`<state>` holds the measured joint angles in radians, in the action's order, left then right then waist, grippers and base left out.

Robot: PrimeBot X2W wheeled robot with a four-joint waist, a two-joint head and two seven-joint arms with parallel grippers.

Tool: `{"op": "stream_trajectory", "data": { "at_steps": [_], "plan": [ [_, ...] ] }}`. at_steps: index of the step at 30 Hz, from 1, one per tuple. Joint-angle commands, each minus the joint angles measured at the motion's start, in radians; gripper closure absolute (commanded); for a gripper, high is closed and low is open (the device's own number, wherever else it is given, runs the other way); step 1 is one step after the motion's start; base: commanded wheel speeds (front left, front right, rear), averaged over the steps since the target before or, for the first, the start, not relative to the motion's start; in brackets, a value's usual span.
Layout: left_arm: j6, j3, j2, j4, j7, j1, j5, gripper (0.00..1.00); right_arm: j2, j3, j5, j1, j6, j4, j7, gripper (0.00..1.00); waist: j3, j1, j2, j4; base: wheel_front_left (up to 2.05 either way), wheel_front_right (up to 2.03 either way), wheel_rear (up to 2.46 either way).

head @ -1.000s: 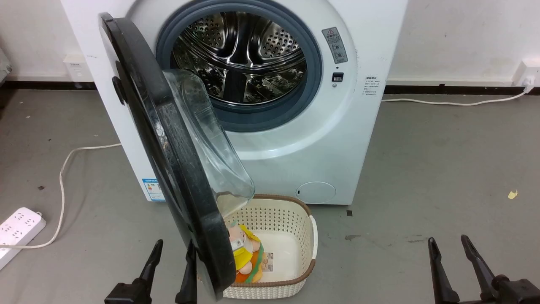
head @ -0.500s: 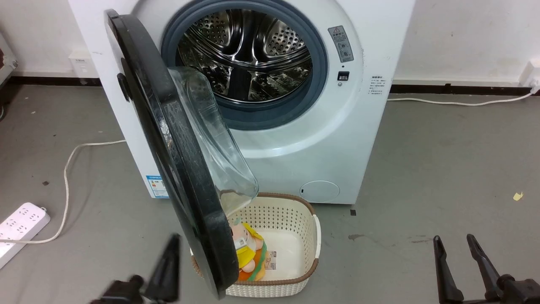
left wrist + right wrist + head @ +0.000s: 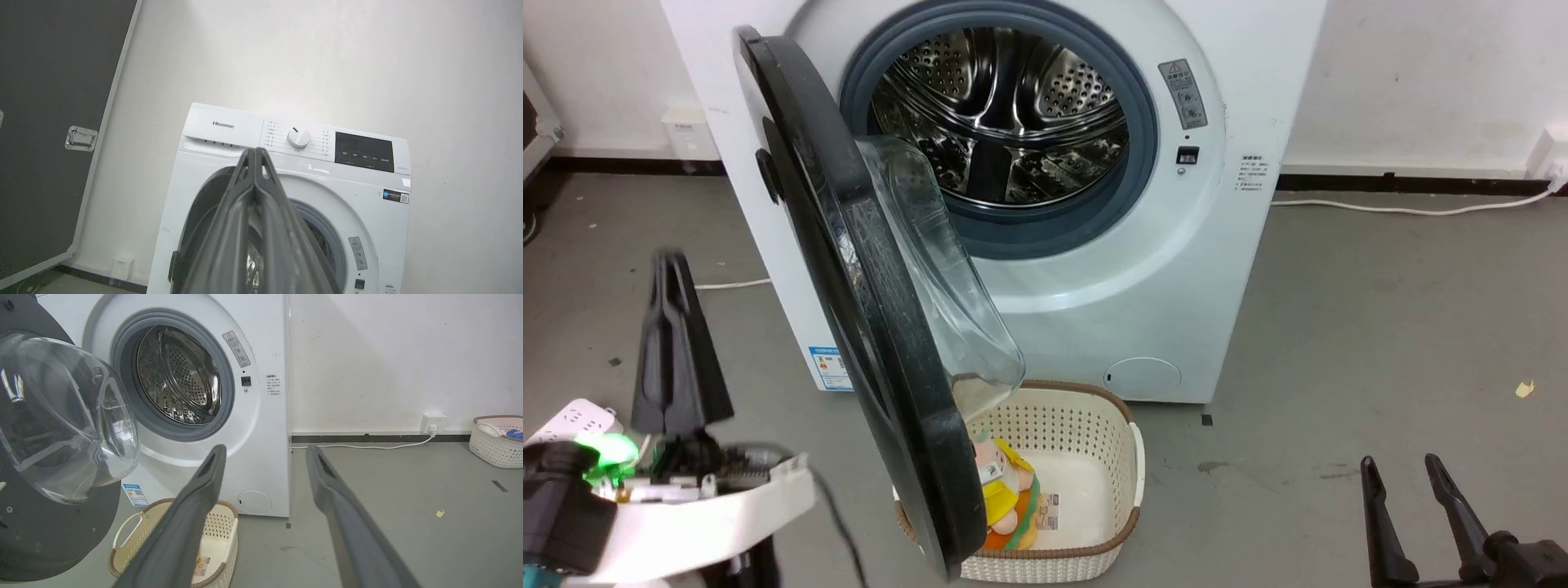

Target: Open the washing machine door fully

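Standing swung out on its hinge at the left side of the washing machine, the washing machine door is showing almost edge-on to the head camera. Its black rim is slanting from the machine's top left corner down toward the floor, and its clear glass bowl is bulging rightward, toward the opening. The steel drum and the grey rubber ring around it are lying fully uncovered.

In the head view the door's lower edge is covering the left end of a cream perforated basket. The basket is sitting on the floor just in front of the machine, below the small round flap. A yellow and orange soft toy is lying in the basket's left part, partly hidden by the door.

The left gripper is hovering left of the door and apart from it, its fingers pressed together, pointing up and gripping nothing. In the left wrist view its tips are showing just under the control panel. A white power strip is lying on the floor beside that arm.

The right gripper is hanging low at the right, well apart from the door, its fingers spread and empty. In the right wrist view they are framing the machine's right edge.
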<state>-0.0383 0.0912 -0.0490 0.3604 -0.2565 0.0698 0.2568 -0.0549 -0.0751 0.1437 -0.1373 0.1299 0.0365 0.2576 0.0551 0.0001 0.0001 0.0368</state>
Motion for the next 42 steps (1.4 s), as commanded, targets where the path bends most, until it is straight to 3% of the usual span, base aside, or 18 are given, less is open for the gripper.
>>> {"op": "stream_trajectory", "data": {
  "at_steps": [1,8,14,19,24,29,42],
  "plan": [
    [-0.003,-0.008,-0.001,0.015,-0.005,0.014,-0.006,1.00,0.005,0.001,0.006,0.002,0.001,0.003,0.004,0.00,0.002,-0.0001,-0.0001,-0.001,0.00,0.00,0.00],
    [-0.024,-0.169,-0.001,0.046,-0.005,0.007,-0.065,1.00,0.005,0.009,0.015,0.007,0.001,0.011,0.004,0.00,0.009,-0.0001,-0.0001,-0.015,0.00,0.00,0.00],
    [-0.038,-0.388,-0.001,-0.087,0.028,-0.068,-0.030,1.00,0.005,0.004,0.023,0.007,0.001,0.017,0.004,0.00,0.006,-0.0001,-0.0001,-0.018,0.00,0.00,0.00],
    [-0.027,-0.508,-0.001,-0.231,0.067,-0.089,0.012,1.00,0.005,0.007,0.032,0.012,0.001,0.021,0.004,0.00,-0.001,-0.0001,-0.0001,-0.016,0.00,0.00,0.00],
    [0.035,-0.538,-0.001,-0.380,0.112,-0.068,0.027,1.00,0.005,0.011,0.039,0.016,0.001,0.026,0.004,0.00,-0.008,-0.0001,-0.0001,-0.016,0.00,0.00,0.00],
    [0.070,-0.511,-0.001,-0.494,0.075,-0.034,0.051,1.00,0.005,0.016,0.048,0.019,0.001,0.031,0.004,0.00,-0.016,-0.0001,-0.0001,-0.009,0.00,0.00,0.00],
    [0.085,-0.453,-0.033,-0.555,0.025,-0.033,0.073,1.00,0.005,0.018,0.057,0.009,0.001,0.039,0.004,0.00,-0.005,-0.0001,-0.0001,0.114,0.00,0.00,0.00]
  ]
}}
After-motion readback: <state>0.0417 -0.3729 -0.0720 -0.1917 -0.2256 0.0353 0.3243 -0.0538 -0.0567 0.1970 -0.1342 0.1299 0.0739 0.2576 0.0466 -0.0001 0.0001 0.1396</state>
